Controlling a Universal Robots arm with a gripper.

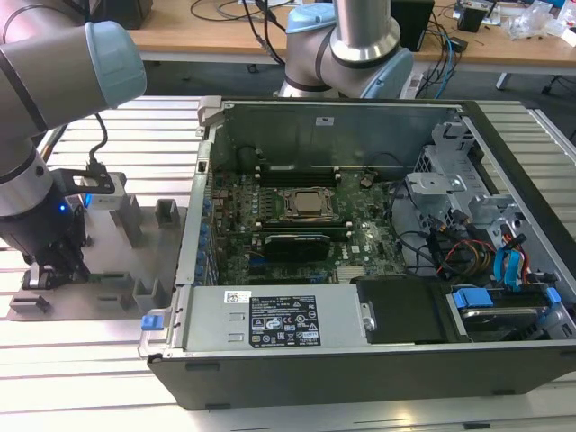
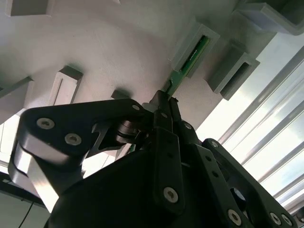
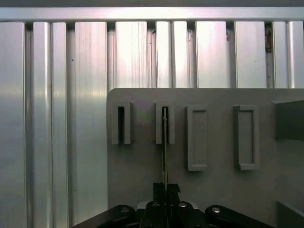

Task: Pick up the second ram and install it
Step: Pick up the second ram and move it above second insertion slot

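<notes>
Slats of aluminium made up the surface (image 1: 72, 378) in the exterior view, with an open computer case (image 1: 405, 369) standing on it, its motherboard (image 1: 360, 243) and CPU socket (image 1: 310, 205) exposed. At the exterior view's left lay a grey fixture plate (image 1: 117, 261), and the arm (image 1: 54, 63) reached down so that the pincer (image 1: 56, 270) sat low over that plate, well apart from the case.

In the second wrist view the pincer's fingers (image 2: 166, 123) were closed tight on the near end of the second ram (image 2: 187, 59). The green strip ran away from them, its far end seated in the slot of a grey fixture block (image 2: 183, 45), just beside another slotted block (image 2: 232, 69).

In the first wrist view the second ram (image 3: 165, 152) appeared edge-on as a thin line. It ran from the clamped pincer (image 3: 166, 189) into the same block (image 3: 158, 123), with a row of similar blocks alongside it on the plate.
</notes>
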